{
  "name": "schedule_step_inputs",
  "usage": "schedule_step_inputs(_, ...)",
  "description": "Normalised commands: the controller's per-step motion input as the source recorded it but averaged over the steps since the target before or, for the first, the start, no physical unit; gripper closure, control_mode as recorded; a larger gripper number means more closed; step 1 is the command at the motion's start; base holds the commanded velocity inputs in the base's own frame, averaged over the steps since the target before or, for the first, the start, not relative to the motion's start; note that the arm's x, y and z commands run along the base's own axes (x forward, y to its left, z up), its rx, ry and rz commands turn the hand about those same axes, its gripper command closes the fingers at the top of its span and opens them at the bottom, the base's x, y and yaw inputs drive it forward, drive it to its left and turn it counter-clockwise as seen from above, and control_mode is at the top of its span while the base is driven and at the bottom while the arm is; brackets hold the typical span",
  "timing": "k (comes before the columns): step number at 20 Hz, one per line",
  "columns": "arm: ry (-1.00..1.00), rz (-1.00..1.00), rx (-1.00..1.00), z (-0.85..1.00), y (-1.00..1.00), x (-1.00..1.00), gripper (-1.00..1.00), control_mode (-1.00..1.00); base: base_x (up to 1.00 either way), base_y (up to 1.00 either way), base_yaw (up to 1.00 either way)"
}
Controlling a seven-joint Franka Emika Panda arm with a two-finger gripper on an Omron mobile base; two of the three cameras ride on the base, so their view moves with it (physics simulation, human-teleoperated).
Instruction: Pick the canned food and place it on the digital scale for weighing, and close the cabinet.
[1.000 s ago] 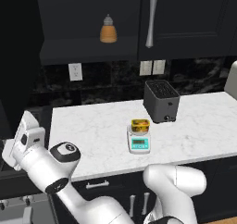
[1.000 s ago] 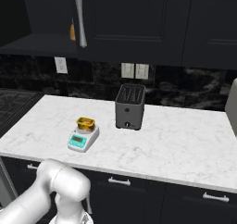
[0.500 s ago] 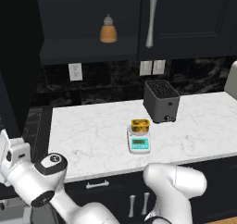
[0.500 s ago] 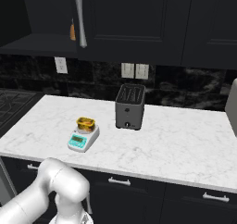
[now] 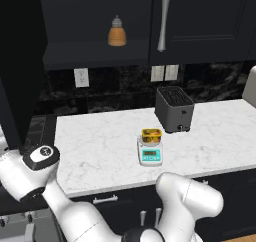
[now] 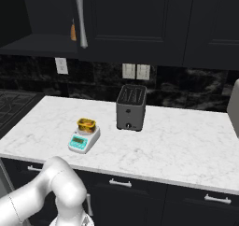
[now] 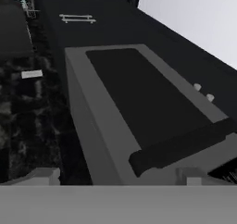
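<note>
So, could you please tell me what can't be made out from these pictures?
- The scale display: too small to read in both base views.
- The canned food label: too small in both base views.
- The orange bottle in the open cabinet: mostly hidden behind the door edge in the right base view.
- The open cabinet door: cut off at the left edge of the left base view.

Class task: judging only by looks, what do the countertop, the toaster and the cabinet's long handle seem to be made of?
Countertop: looks like polished white marble, going by its grey veining. Toaster: probably matte dark grey metal or plastic; the even, dull surface leaves it open. Cabinet handle: seemingly brushed silver metal, with a pale sheen against the near-black door.
</note>
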Motion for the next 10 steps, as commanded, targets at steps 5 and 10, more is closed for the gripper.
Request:
schedule_step_inputs(5, -0.37, 0.00, 0.09, 0.92, -0.53, -0.30, -1.00, -1.00, 0.00, 0.00, 0.00)
schedule_step_inputs(10, -0.45, 0.00, 0.23, 0.72, -0.62, -0.51, -1.00, -1.00, 0.00, 0.00, 0.00)
